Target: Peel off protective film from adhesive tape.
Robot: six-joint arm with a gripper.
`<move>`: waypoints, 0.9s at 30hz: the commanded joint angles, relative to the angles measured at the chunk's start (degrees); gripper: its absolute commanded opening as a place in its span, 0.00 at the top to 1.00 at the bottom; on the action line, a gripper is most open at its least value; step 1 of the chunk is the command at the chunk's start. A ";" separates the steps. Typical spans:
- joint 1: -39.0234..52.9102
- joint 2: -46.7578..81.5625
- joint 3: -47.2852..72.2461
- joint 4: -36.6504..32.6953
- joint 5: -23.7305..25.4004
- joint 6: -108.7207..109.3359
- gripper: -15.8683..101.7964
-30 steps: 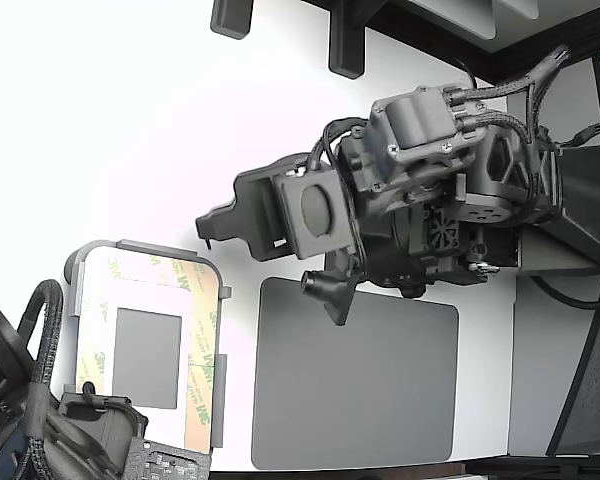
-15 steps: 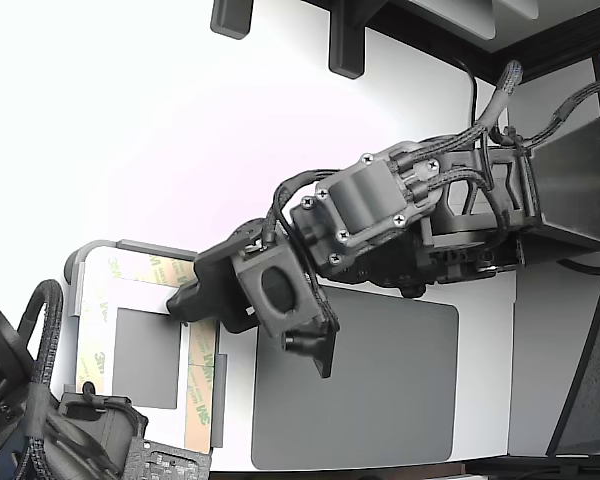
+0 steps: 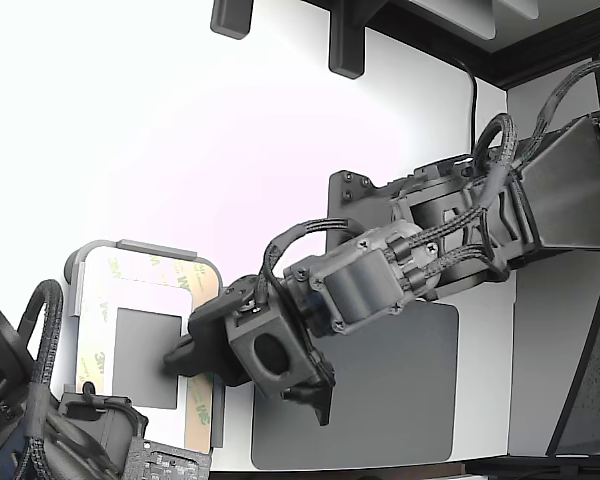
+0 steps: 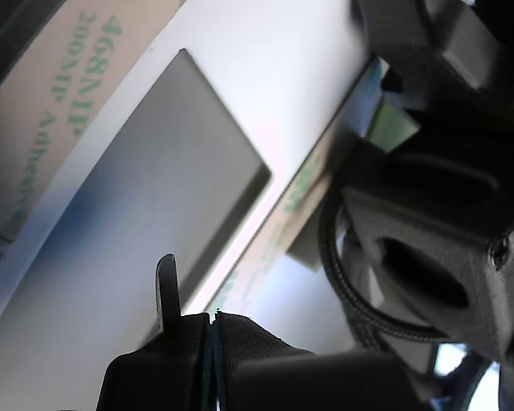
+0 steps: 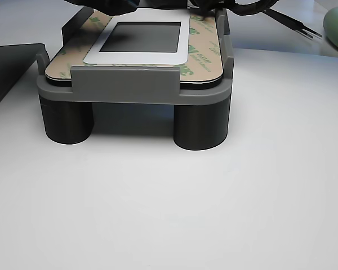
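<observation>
**Over the fixture: closing in on the liner edge**

At the exterior view's lower left, I have the dark end effector (image 3: 185, 355) over the cream 3M-printed protective film (image 3: 202, 330) on the peach-tan adhesive tape (image 5: 73, 59) in the grey plastic frame (image 5: 135, 84). Its tips look pressed together, seemingly empty. Next I need to catch a film corner. I read "468MP" and "200MP Adhesive"
</observation>
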 commanded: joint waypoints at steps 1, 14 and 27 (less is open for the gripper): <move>0.53 0.26 -3.87 2.02 1.05 0.70 0.96; 3.34 -6.50 -14.50 12.22 1.58 -0.44 0.96; 3.43 -9.58 -14.50 9.40 -3.52 -6.94 0.96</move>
